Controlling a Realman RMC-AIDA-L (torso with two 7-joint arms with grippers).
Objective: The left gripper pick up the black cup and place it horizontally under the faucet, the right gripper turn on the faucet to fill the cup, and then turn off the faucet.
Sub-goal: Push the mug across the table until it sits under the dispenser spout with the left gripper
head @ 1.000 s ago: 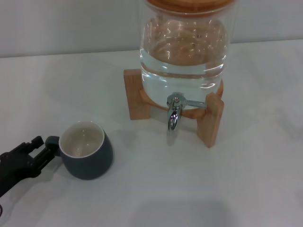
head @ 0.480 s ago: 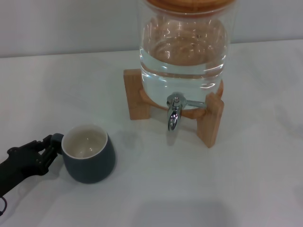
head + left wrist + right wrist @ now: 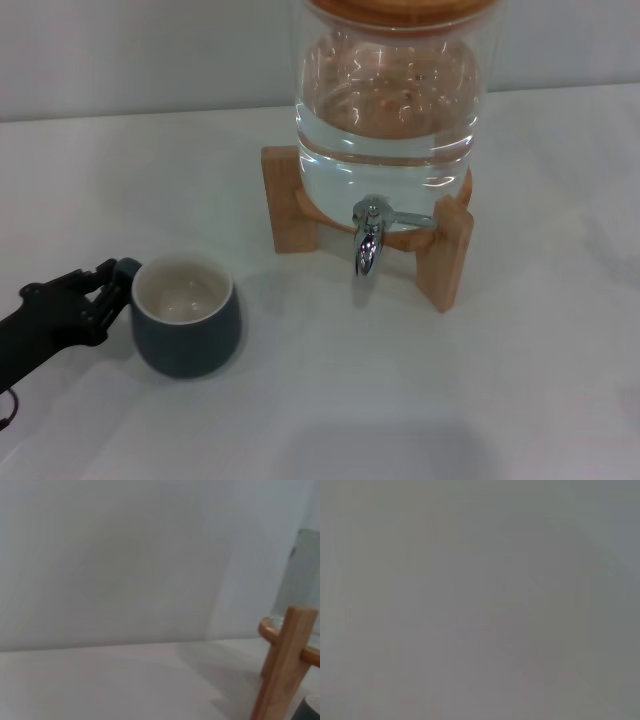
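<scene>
Upright, black cup [image 3: 186, 328]; handle toward left gripper [image 3: 100, 295].

**What stands on my white tabletop**

The tabletop [image 3: 520, 400] before me is plain white and reaches back to a pale wall. Two things stand directly on it. The black cup [image 3: 186, 318] is upright on my left side, its cream inside facing up. Farther back and to the right stands a wooden stand [image 3: 445, 255] on its legs; it carries a glass jar [image 3: 385, 110] with water. My left wrist view shows one wooden leg on the same white surface.
</scene>
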